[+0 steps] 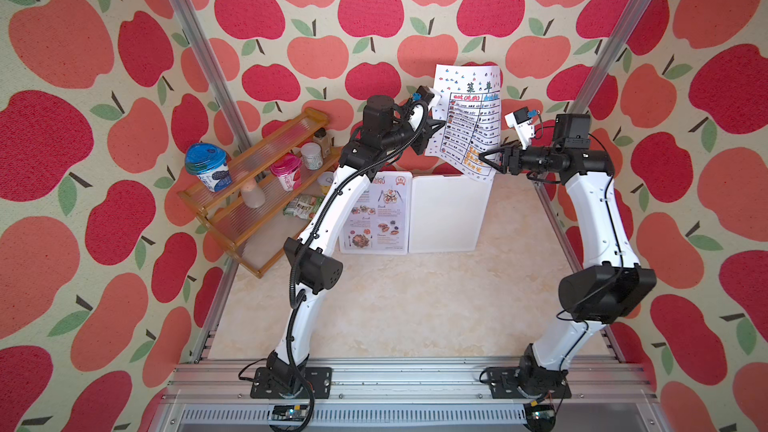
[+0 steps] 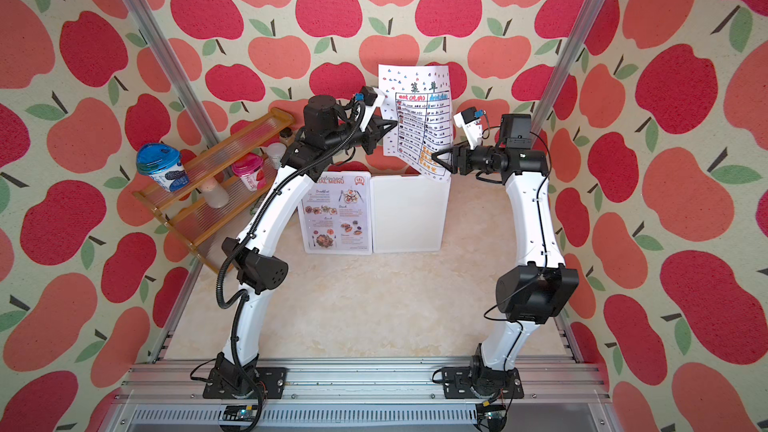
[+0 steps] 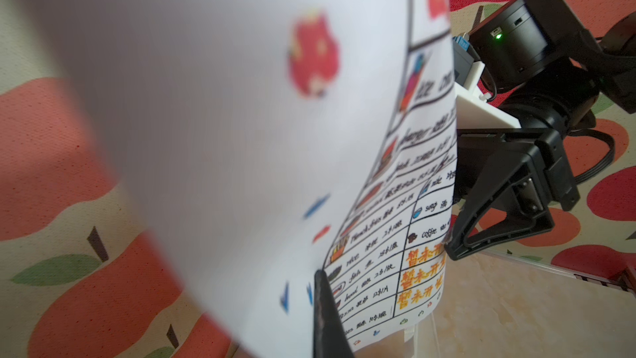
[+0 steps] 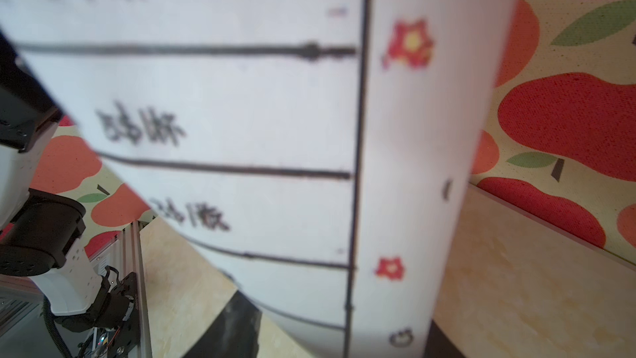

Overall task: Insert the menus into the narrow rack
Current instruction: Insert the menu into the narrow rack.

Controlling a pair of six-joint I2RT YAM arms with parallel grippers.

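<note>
Above one rack (image 1: 444,218) hangs one menu (image 1: 465,118): left gripper (image 1: 437,124) clamps it, right gripper (image 1: 482,157) gapes around its edge; second menu (image 1: 376,218) beside rack

Wide open on bare front half of counter (image 1: 415,309); easy to pass there. Blocked at back middle by white rack (image 1: 446,214), with photo menu (image 1: 376,218) right against its left side. Blocked above rack by hanging table menu (image 1: 465,118), pinched at left edge by left fingers (image 1: 434,123), with right fingers (image 1: 483,157) spread around lower right edge. Crowded at back left by wooden shelf (image 1: 309,116) full of cups (image 1: 206,166). Fairly wide gap between rack and right arm (image 1: 594,218).
</note>
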